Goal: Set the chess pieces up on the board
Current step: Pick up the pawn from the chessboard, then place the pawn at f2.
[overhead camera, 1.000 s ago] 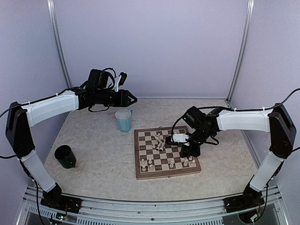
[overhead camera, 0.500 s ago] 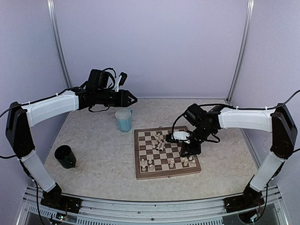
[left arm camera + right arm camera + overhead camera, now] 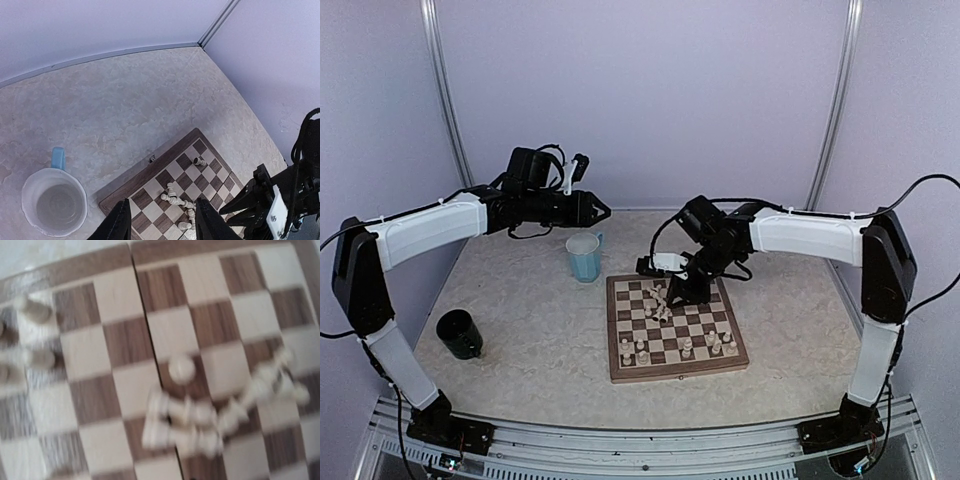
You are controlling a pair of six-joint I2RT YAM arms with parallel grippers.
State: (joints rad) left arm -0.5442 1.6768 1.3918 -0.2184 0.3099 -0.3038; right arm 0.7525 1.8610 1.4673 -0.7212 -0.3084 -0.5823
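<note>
Top external, operator asks: what has changed?
Arm: My right gripper (image 3: pixel 672 290) has left the near right squares of the board (image 3: pixel 670 375) and now hangs over the toppled chess pieces (image 3: pixel 660 302) heaped at its far middle. Its fingers, shut a second ago, stand narrowly parted, holding nothing.
Operator: Consequence for the task?
Arm: Judged: one piece delivered among the standing pieces (image 3: pixel 682 348) in the near rows; next pick begins. The heap remains, so setup is partway.
Operator: Left gripper (image 3: pixel 600 211)?
Arm: Hovering by the blue cup (image 3: pixel 583 257), fingers part open, empty
</note>
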